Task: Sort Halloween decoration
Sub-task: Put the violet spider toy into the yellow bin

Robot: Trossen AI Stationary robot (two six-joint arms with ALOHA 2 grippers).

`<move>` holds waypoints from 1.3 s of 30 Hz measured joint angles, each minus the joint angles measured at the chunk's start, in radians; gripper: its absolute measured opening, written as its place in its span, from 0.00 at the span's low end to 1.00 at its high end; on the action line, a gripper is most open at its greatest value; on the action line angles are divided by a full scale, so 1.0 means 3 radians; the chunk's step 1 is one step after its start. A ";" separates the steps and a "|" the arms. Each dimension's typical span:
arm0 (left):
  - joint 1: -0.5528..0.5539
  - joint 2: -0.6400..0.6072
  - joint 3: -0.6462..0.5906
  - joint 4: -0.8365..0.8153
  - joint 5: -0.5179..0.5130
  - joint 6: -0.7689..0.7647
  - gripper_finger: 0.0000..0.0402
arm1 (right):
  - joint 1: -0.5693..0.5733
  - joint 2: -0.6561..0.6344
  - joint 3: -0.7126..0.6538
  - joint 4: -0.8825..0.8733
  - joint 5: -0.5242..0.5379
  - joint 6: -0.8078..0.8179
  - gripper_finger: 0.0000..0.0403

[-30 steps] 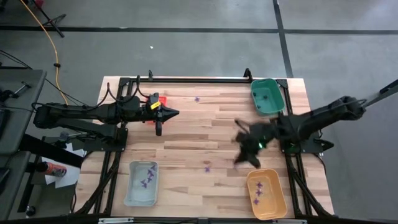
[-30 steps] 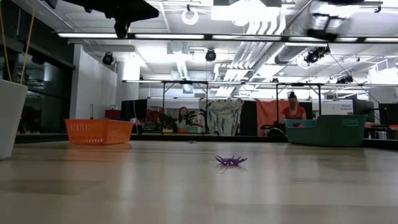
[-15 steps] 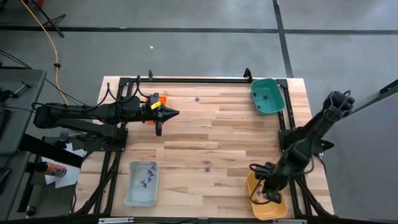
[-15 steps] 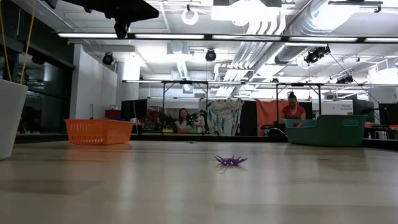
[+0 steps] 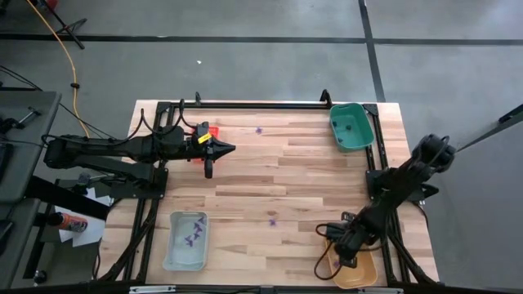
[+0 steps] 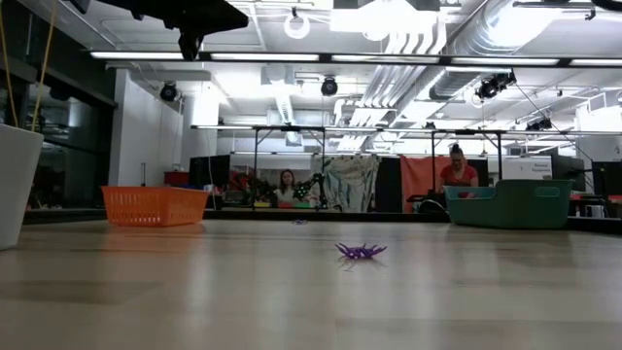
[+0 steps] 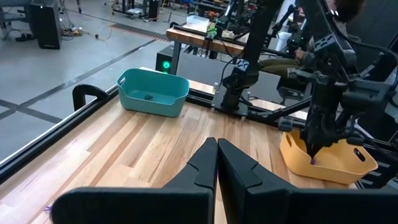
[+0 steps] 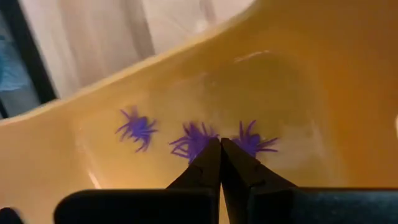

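High view: we see the right gripper (image 5: 341, 251) low at the lower right of the frame, over the far-left part of the orange tray (image 5: 364, 272), fingers closed on nothing we can make out. The left gripper (image 5: 208, 169) hangs shut at the upper left of the table. A loose purple spider (image 5: 272, 220) lies on bare wood at centre-bottom, up and to the left of the right gripper and down and to the right of the left one; the right gripper looks the nearer (our judgement). A second purple piece (image 5: 259, 130) sits near the table's top edge, well apart from both.

Low view: the purple spider (image 6: 361, 252) sits alone just right of centre, flat, legs splayed all round, so we find no clear long axis.

Left wrist view: our left fingers (image 7: 205, 168) meet at the bottom centre, holding nothing; the orange tray (image 7: 329, 163) is at right.

Right wrist view: the closed fingers (image 8: 208, 163) point down at three purple spiders (image 8: 193, 140) lying in a row on the tray floor.
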 joint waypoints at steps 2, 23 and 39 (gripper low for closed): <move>-0.0001 0.0000 0.0000 0.0003 0.0000 -0.0001 0.00 | 0.0000 0.0038 0.0000 0.0016 -0.0011 0.0000 0.00; -0.0001 0.0000 0.0000 0.0002 0.0000 -0.0005 0.00 | -0.0100 -0.0918 0.0001 -0.0177 -0.0281 0.0282 0.56; -0.0001 0.0000 -0.0001 0.0012 0.0000 -0.0112 0.00 | -0.2476 -0.0729 0.0003 0.2021 0.0501 -0.2121 0.09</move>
